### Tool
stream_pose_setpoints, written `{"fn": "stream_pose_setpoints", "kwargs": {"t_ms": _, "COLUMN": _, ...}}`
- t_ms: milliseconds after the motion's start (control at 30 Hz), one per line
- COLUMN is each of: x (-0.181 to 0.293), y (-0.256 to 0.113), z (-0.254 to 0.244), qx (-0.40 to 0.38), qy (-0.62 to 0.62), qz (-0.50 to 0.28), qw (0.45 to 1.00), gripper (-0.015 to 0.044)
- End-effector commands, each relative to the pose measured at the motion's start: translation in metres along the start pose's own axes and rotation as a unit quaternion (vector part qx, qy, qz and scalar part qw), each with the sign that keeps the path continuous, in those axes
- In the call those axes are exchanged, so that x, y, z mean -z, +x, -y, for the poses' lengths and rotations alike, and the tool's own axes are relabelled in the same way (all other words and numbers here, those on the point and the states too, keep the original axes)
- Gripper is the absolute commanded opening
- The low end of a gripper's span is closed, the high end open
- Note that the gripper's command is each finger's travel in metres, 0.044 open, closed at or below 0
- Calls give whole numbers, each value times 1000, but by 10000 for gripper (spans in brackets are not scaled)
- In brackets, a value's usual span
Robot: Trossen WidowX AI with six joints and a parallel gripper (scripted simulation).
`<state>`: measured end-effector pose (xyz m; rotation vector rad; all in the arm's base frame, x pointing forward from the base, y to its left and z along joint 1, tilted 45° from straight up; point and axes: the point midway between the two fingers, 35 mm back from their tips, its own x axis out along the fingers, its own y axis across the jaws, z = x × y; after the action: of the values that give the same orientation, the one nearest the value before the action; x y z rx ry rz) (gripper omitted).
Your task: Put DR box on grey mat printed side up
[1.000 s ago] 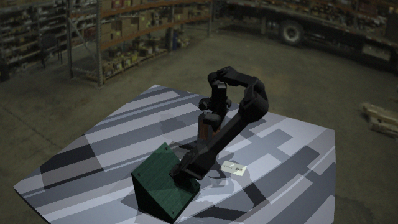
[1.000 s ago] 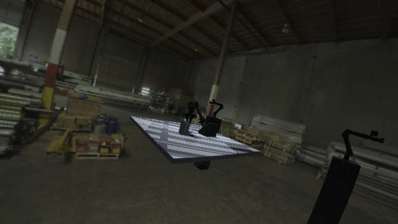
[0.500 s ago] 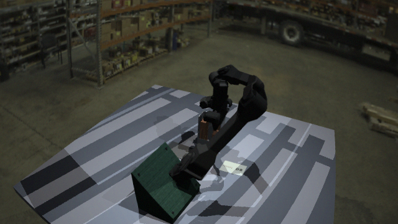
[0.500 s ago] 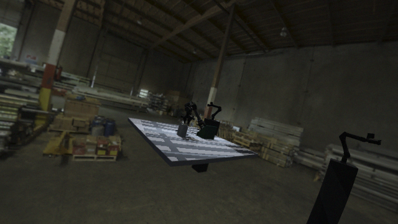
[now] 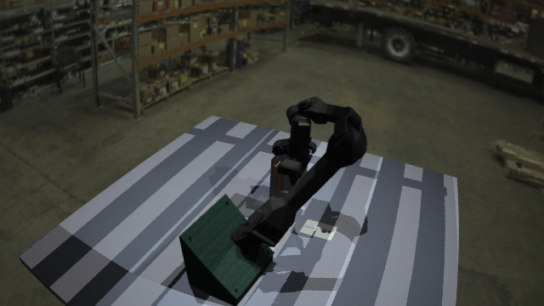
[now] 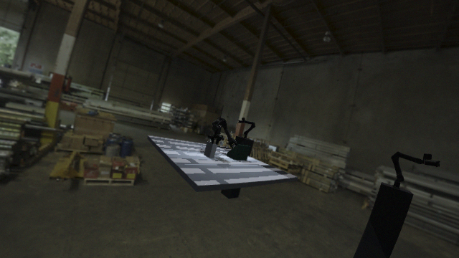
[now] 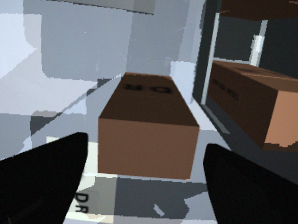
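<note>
QSFP-100G box (image 7: 148,147): the one between the pincer's fingers as you see it in the wrist view. Its plain end faces your camera, and its long axis runs away from you toward the top of that picture. The printed side is foreshortened and faces the picture's top; its two dark letters are too slanted for you to read with certainty. You see it just beside a dark wall of the bin (image 7: 204,55); which compartment holds it, you cannot tell.

Pincer (image 5: 291,167) (image 6: 214,139) (image 7: 147,148): released, its fingers parted, with a visible gap on either side of the box.

Second box (image 7: 242,97): across the dark wall, its small side print facing toward the first.

Label (image 5: 319,229) (image 7: 100,200): pale, lying on the desk (image 5: 395,238) (image 6: 229,173), with DR legible in your wrist view.

Green wedge (image 5: 212,238) (image 6: 241,152): under the arm's base.
</note>
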<state>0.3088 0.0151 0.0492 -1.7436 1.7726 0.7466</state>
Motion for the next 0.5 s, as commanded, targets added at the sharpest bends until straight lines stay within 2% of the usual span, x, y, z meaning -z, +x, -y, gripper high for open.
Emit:
{"fn": "stream_pose_setpoints", "kwargs": {"t_ms": 0, "x": 1, "y": 6, "z": 0, "qx": 1, "qy": -1, "qz": -2, "qw": 1000, "gripper": 242}}
{"fn": "stream_pose_setpoints", "kwargs": {"t_ms": 133, "x": 1, "y": 10, "z": 0, "qx": 1, "qy": -1, "qz": -2, "qw": 1000, "gripper": 242}}
{"fn": "stream_pose_setpoints", "kwargs": {"t_ms": 467, "x": 0, "y": 7, "z": -1, "qx": -1, "qy": 0, "qz": 0, "qw": 1000, "gripper": 175}}
